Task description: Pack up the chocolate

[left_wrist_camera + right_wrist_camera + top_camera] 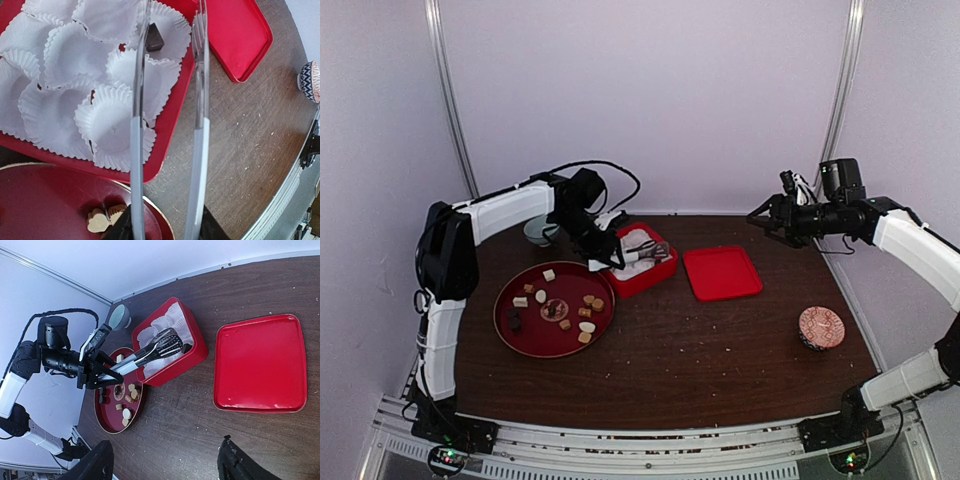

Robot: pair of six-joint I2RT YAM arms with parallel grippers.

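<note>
One dark cube (154, 37) of the chocolate (587, 327) sits in a paper cup well out ahead of the left gripper (167, 227). It lies between the two spread blades of the tongs (200, 125), close against the left one. Both wrist views show it, and whether blade and cube touch cannot be told. The other pieces, tan, cream and dark, lie scattered on the round dark red plate (530, 345) just beside that gripper. The top view shows them plainly, while the left wrist view catches only two tan pieces at the plate's edge. The left gripper is pinched on the handle end of the tongs, whose tips reach over the red box (645, 283) of white paper cups (65, 55). Past the tong tips, the red lid (722, 272) lies flat on the table (700, 370), apart from the box. The right gripper (164, 445) hangs above the table, well apart from all this. Its fingers (97, 462) are spread wide in its own wrist view; the top view leaves that unclear. A small patterned bowl (821, 327) stands nearer that gripper, and a pale bowl (536, 233) stands beside the left one.
</note>
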